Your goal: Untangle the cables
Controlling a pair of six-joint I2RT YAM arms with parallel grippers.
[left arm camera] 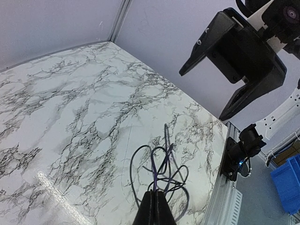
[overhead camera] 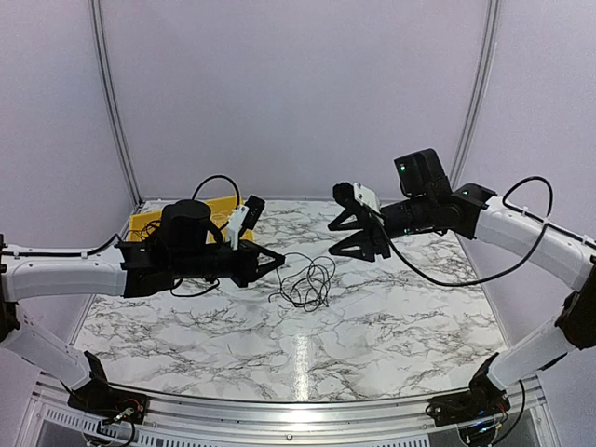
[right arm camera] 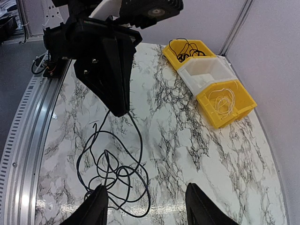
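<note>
The premises were a robotics test cell of a laboratory. A table with a white, grey-veined marble-pattern top (overhead camera: 391, 317) stood enclosed by plain pale partition panels (overhead camera: 298, 93). A ribbed aluminium rail (overhead camera: 279, 412) edged its near side, where the left white-and-black robot arm (overhead camera: 56, 275) and the right white-and-black robot arm (overhead camera: 535, 237) were mounted. Yellow plastic storage bins (right arm camera: 227, 118) sat at a far corner; a blue plastic crate (left arm camera: 287, 185) lay beyond the table.

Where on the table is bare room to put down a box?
Free: the near strip between the cables and the front rail, and the right half of the table. Crowded: the middle, where the left tool holds the cables, and the far-left corner with the bins.
</note>
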